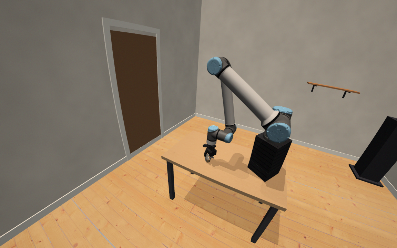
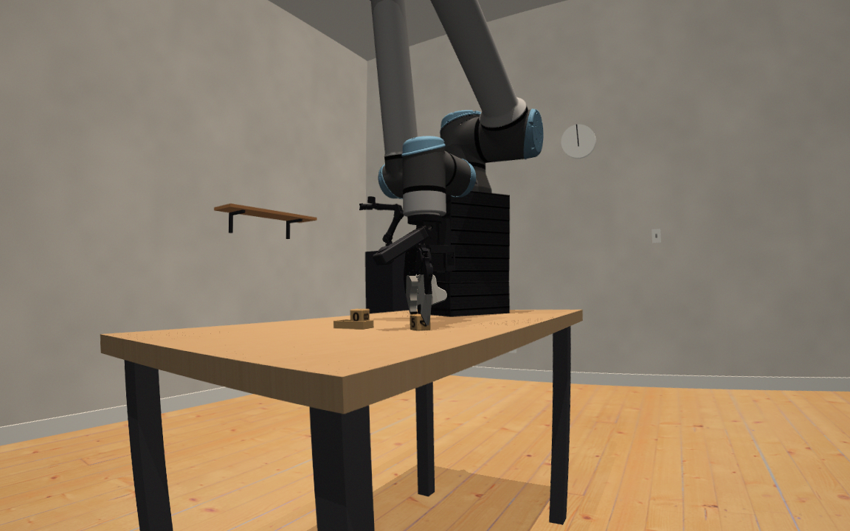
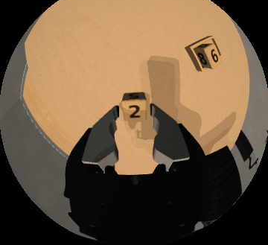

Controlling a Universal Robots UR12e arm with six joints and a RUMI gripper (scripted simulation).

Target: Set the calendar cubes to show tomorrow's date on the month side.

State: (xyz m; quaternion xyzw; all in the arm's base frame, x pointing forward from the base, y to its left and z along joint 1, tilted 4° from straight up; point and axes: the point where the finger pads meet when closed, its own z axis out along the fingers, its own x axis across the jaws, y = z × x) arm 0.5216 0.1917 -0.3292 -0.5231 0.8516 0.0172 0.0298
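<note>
A small wooden date cube (image 3: 135, 110) rests on the table outside the tray, with a 2 on its top face and a 5 on one side; it also shows in the exterior view (image 2: 419, 322). My gripper (image 3: 134, 105) (image 1: 208, 158) points straight down with its fingers partly open on either side of this cube, low at the table (image 2: 408, 316). I see no squeeze on it. The second cube (image 2: 359, 315) sits in the flat wooden tray (image 2: 353, 324) to the left and shows a 0 toward the exterior camera. In the wrist view it (image 3: 205, 55) shows an 8 and a 6.
The black arm pedestal (image 1: 269, 157) stands on the table's back right part. The table edge (image 3: 41, 126) runs close on the left in the wrist view. A door, a wall shelf and a black stand lie off the table.
</note>
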